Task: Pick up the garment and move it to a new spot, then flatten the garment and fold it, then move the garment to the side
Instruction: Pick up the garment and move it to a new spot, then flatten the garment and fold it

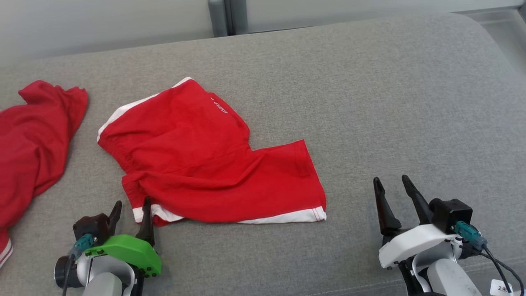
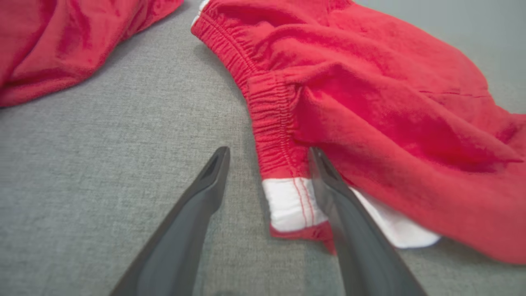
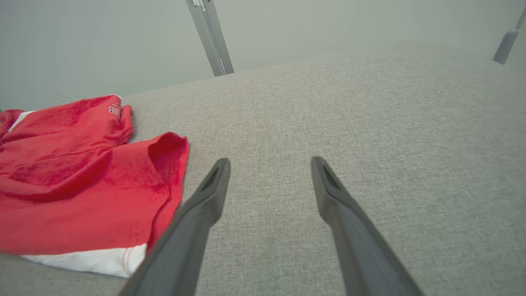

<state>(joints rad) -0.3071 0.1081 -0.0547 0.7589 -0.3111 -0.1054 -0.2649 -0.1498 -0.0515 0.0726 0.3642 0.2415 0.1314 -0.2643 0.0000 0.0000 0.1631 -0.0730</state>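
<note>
Garment (image 1: 197,164) corner between spread left pincer (image 1: 133,201); cushion (image 1: 390,102) stretches right.

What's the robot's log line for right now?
red shorts: lying unheld | left hand: open, straddling their white corner | right hand: open, apart from shorts

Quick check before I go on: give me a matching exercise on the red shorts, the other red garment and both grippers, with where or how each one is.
Things:
1. red shorts
2. other red garment
3. left gripper
4. right gripper

Place or state:
A. open, away from both garments
B. bunched at the far left
C. open at the shorts' white-trimmed corner
D. laid out in the middle

Pairs: 1-D, 2-B, 3-C, 4-A
</note>
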